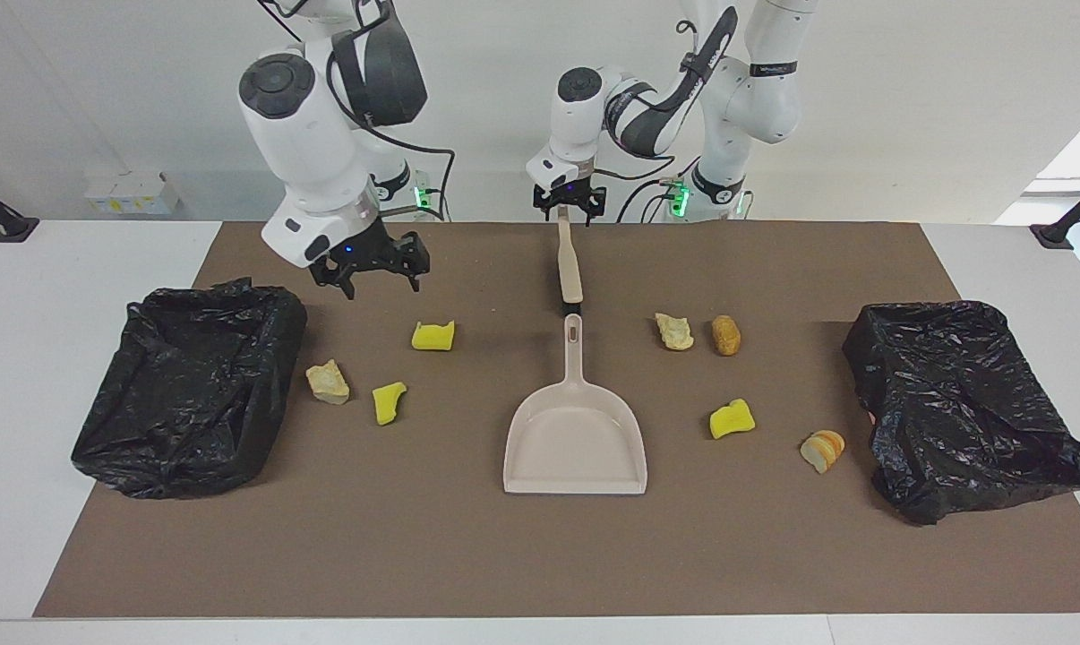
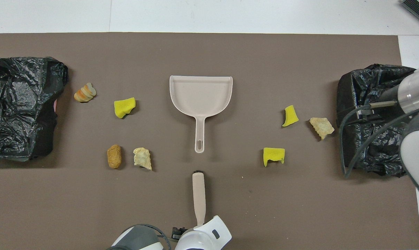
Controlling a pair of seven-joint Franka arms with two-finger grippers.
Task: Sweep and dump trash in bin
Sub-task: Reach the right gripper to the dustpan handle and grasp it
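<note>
Several scraps of trash lie on the brown mat. Toward the right arm's end are two yellow sponge chunks (image 1: 432,336) (image 1: 388,401) and a beige lump (image 1: 328,381). Toward the left arm's end are a beige lump (image 1: 674,331), a brown lump (image 1: 725,334), a yellow chunk (image 1: 731,418) and an orange-striped piece (image 1: 822,450). A beige dustpan (image 1: 576,439) lies mid-mat, a brush (image 1: 571,269) in line with its handle. My left gripper (image 1: 569,213) stands open astride the brush handle's end. My right gripper (image 1: 379,285) hangs open over the mat, holding nothing.
Two bins lined with black bags stand at the mat's ends, one at the right arm's end (image 1: 191,385) and one at the left arm's end (image 1: 961,403). In the overhead view the right arm's wrist (image 2: 412,92) covers part of its bin (image 2: 369,86).
</note>
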